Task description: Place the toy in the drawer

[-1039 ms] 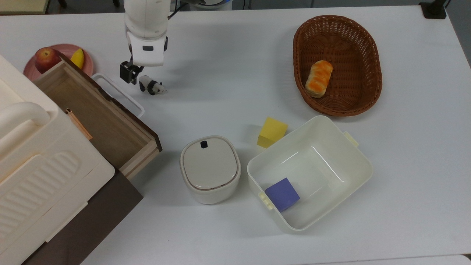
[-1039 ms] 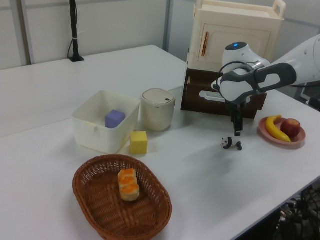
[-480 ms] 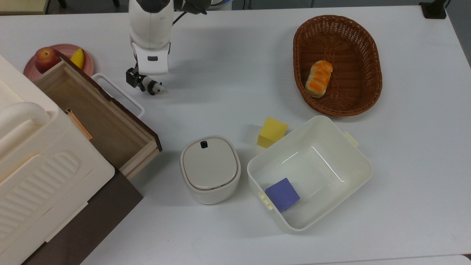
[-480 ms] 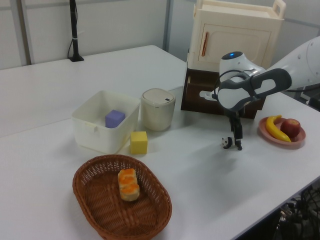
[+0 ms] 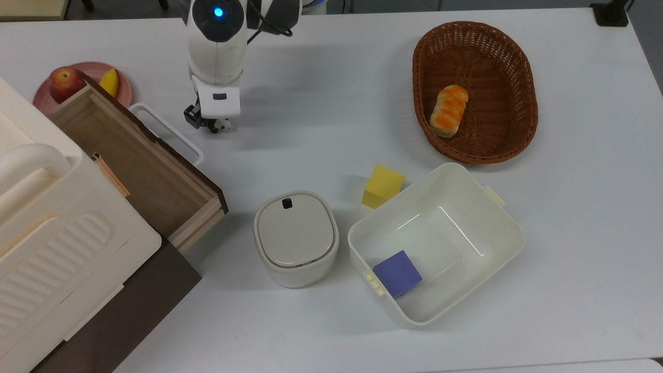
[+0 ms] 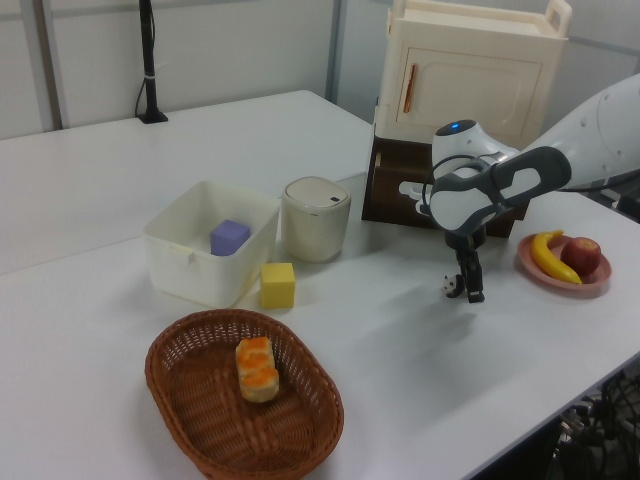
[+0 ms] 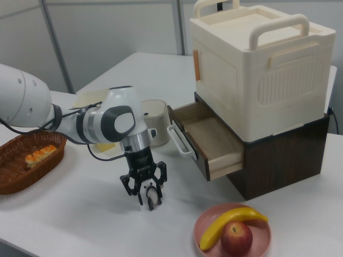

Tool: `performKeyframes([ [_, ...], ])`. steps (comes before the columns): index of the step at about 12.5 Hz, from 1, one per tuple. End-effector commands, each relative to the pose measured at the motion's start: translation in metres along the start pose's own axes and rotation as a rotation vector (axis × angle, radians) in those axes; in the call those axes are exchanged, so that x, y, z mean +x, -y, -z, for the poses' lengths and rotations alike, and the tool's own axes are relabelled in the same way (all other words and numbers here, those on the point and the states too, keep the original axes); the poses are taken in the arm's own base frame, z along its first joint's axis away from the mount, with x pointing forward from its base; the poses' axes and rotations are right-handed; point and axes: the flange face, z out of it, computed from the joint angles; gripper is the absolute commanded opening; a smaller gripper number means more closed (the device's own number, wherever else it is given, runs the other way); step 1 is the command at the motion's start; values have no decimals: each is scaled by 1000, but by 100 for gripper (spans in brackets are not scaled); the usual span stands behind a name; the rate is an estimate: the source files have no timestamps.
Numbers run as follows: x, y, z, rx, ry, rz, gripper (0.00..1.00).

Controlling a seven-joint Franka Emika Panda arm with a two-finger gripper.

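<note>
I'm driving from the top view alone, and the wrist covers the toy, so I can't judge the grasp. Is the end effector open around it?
Observer: Yes. In the right view the end effector is open and down at the table, with a finger on each side of the toy. I cannot tell whether they touch it.
Operator: Will I need to lift it to reach the drawer?
Observer: Probably. The right view shows the drawer pulled out well above the table surface, with its rim higher than the toy.
</note>
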Motion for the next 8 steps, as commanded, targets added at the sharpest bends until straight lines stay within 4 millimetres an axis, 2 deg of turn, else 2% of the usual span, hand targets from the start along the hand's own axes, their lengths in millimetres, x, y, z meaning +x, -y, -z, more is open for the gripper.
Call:
performKeyframes([
  [1, 2, -5, 13, -25, -8, 47, 47],
  [2, 0, -6, 26, -40, -17, 48, 42],
  [3, -7, -7, 52, -76, -40, 33, 40],
  [5, -14, -8, 110, -81, -58, 24, 32],
  [6, -7, -11, 145, -67, -103, 30, 31],
  [8, -14, -16, 211, -76, -177, 5, 31],
])
